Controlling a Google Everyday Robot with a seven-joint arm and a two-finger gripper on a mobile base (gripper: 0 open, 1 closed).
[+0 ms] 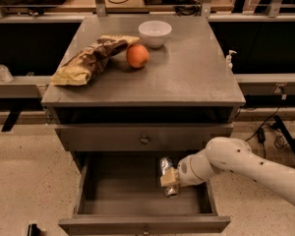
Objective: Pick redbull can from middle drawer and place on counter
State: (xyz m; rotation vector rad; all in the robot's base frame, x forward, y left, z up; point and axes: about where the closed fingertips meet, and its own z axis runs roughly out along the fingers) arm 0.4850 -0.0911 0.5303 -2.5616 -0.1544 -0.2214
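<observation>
The gripper (168,178) is inside the open drawer (118,193), right of centre. Its fingers (165,180) are clamped on the can (165,164), which is roughly upright. On the desk (191,77) lie a bag (88,60), an orange (137,56) and a bowl (155,33).
</observation>
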